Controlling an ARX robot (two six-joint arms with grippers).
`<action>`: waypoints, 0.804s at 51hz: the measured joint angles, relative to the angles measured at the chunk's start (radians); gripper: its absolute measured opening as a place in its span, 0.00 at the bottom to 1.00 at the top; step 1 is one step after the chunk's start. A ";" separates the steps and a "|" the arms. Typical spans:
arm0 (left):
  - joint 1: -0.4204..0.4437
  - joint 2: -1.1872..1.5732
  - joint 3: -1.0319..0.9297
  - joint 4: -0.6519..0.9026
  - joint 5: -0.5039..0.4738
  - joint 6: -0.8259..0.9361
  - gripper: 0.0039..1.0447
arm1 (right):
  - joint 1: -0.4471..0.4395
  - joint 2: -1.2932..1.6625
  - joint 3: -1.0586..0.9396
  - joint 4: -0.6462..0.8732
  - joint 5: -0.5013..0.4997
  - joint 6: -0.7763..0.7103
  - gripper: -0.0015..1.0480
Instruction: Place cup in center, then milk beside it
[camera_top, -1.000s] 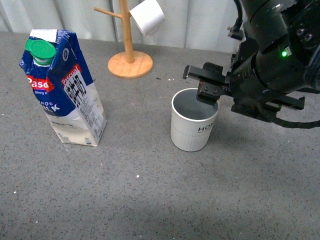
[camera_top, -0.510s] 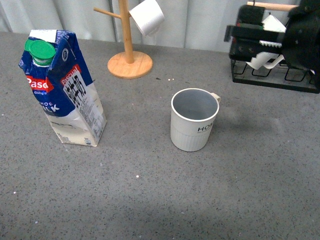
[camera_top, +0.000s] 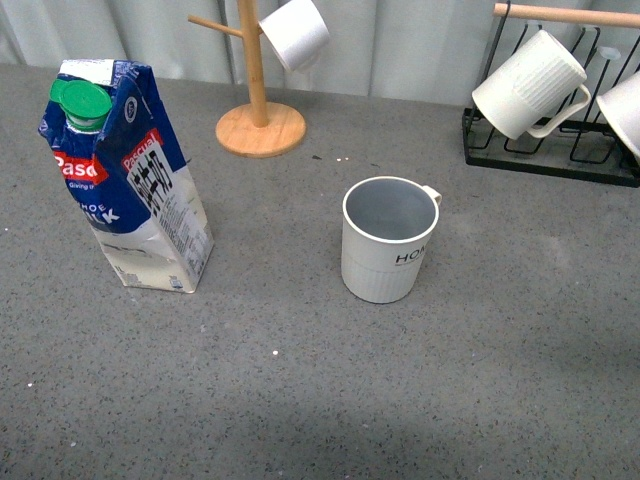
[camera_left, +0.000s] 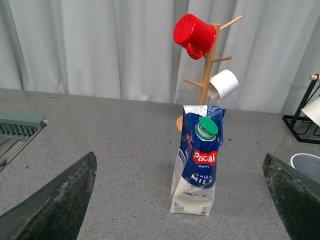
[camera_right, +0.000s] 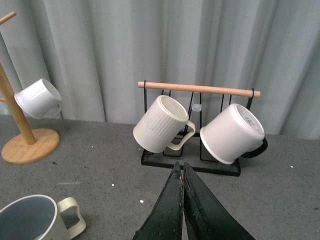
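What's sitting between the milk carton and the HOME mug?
Nothing: in the front view only bare grey table separates the milk carton and the mug.

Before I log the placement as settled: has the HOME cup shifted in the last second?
No. The cup stays put in the front view, same gap to the wooden stand's base.

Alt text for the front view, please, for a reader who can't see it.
An off-white HOME mug stands upright in the middle of a grey table, with a blue-and-white milk carton apart to its left. Behind are a wooden mug tree and a black rack holding a ribbed white mug; no arm shows.
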 joint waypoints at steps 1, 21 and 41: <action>0.000 0.000 0.000 0.000 0.000 0.000 0.94 | -0.005 -0.016 -0.008 -0.009 -0.004 0.000 0.01; 0.000 0.000 0.000 0.000 0.000 0.000 0.94 | -0.123 -0.377 -0.116 -0.260 -0.118 0.000 0.01; 0.000 0.000 0.000 0.000 0.000 0.000 0.94 | -0.123 -0.732 -0.143 -0.572 -0.122 0.000 0.01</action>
